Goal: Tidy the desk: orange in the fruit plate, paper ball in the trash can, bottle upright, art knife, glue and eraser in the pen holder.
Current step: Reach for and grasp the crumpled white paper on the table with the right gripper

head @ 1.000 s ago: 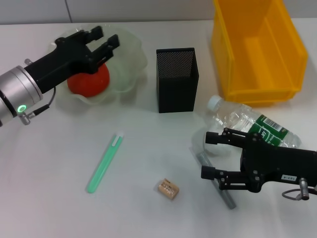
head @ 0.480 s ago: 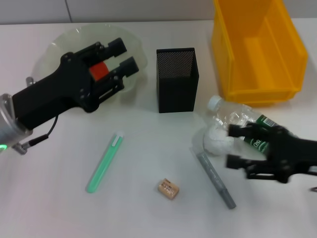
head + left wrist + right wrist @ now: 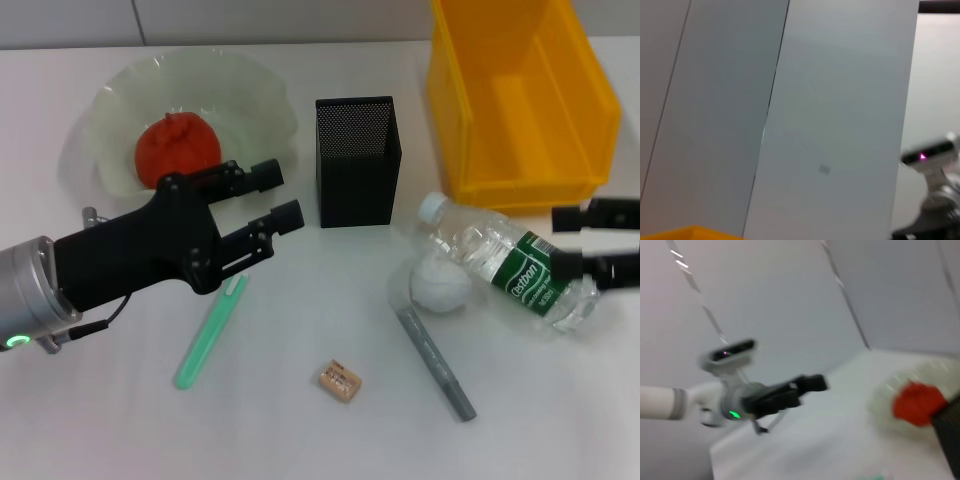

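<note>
Orange (image 3: 177, 150) sitting in fruit plate (image 3: 250, 95) near table's far-left corner. Left gripper (image 3: 282, 196) hovering released, empty. Right gripper (image 3: 598, 241) at right edge, fingers spread, beside lying bottle (image 3: 510, 268).

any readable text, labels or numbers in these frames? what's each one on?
Only the bottle's brand name can be read for certain.
Bottle, lying on its side: the green label carries white lettering, "Cestbon".
Eraser: dark printing on its face, too small to read.
Art knife, glue, pen holder, trash can: no markings visible.
</note>
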Tool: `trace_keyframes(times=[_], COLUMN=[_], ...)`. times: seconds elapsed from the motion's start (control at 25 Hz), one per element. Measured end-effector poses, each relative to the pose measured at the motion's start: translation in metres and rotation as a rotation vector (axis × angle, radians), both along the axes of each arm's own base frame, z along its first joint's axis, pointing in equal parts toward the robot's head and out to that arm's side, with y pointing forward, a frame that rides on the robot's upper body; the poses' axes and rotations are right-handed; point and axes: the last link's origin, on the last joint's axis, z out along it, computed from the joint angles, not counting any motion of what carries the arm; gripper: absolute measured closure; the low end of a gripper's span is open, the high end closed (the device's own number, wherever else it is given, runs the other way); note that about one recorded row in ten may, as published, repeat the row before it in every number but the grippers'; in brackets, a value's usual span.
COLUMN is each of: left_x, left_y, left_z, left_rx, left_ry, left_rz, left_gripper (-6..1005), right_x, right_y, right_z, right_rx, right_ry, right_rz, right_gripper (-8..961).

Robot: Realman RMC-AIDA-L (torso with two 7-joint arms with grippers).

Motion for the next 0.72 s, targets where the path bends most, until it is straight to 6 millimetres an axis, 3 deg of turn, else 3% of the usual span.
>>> trace_keyframes(times=[0.04, 0.32, 0.48, 0.52, 0.72], left_x=[-0.001, -0.006, -0.007, -0.008, -0.009], left_y=[0.000, 0.003, 0.005, 0.005, 0.007], left_z=[-0.001, -0.003, -0.007, -0.009, -0.012], left_rx=[-0.003, 0.011, 0.009, 0.005, 0.003], left_ry=[0.010, 0.033, 0.038, 0.040, 0.049], left_rz=[0.004, 0.038, 0.062, 0.068, 0.088], left_gripper=[505, 505, 506, 506, 506], right_x=[-0.007, -0.031, -0.048, -0.054, -0.066], right_y=[0.015, 0.054, 0.077, 0.086, 0.100], right_z=[0.009, 0.017, -0.001, -0.015, -0.042], right_rx=[-0.045, -0.177, -0.260, -0.290, -0.325], right_ry=[-0.075, -0.244, -0.405, -0.477, -0.598], right_rz=[-0.073, -0.213, -0.227, -0.233, -0.223], right_gripper=[124, 125, 125, 125, 125])
